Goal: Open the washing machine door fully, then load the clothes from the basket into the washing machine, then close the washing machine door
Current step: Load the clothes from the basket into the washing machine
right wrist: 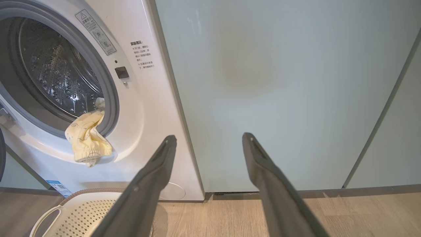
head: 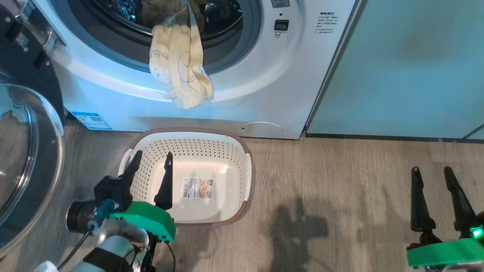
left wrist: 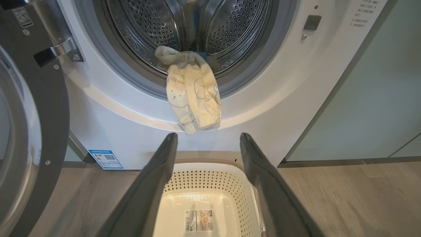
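Note:
The washing machine [head: 261, 87] stands with its door [head: 26, 151] swung wide open at the left. A pale yellow garment [head: 181, 64] of the clothes hangs out over the grey gasket and down the white front; more cloth lies inside the drum. The garment [left wrist: 192, 95] [right wrist: 87, 140] shows the same way in both wrist views. On the floor below stands the cream basket [head: 242, 158], nothing in it but its label. My left gripper [head: 152, 160] is open above the basket's left part, holding nothing. My right gripper [head: 432, 173] is open over the floor at the lower right.
Pale green cabinets [head: 408, 64] stand right of the washer. The open door's glass bowl [left wrist: 13, 158] juts out at the left, close to my left arm. Wooden floor [head: 340, 196] stretches between basket and right gripper.

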{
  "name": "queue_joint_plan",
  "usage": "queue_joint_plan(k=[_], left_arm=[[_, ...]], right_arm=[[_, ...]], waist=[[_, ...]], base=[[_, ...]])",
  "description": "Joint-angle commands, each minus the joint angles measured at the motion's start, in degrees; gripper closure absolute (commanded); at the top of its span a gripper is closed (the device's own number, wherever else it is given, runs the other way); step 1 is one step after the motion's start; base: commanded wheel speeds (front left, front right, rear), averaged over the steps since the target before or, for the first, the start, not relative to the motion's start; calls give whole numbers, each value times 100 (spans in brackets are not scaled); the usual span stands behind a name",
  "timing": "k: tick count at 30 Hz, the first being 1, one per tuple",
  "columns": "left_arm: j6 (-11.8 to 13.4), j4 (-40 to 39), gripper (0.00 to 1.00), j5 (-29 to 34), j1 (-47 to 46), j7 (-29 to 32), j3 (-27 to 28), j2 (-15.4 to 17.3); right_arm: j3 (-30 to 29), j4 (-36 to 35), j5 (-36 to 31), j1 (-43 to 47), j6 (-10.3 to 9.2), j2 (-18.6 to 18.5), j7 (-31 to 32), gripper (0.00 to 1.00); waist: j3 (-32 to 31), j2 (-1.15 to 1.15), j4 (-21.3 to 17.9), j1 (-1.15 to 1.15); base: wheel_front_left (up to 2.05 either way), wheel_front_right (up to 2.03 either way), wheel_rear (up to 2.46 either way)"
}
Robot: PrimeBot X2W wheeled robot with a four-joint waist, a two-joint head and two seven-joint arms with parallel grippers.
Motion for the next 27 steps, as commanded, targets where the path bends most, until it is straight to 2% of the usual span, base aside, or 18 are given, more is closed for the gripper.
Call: queue_joint_plan(k=[1,10,18,27], left_arm=[[39,-106,0,-53,-266,5,233,129],[-99,228,0,-95,-840,69,291,105],[-408,754,0,-269,-1477,115,380,43],[-623,1564,0,-248,-2430,446,496,339]], right_arm=[[159,-180,-14,-159,-16,-89,-38,0],[238,-246,96,-405,-16,-89,-38,0],[315,-259,271,-666,-16,-89,-38,0],[414,-243,638,-1028,-16,-89,-38,0]], waist=[[44,0,-11,0],[574,0,-194,0],[1117,0,-489,0],[1860,0,-989,0]], base=[[0,0,0],[0,0,0],[0,0,0],[0,0,0]])
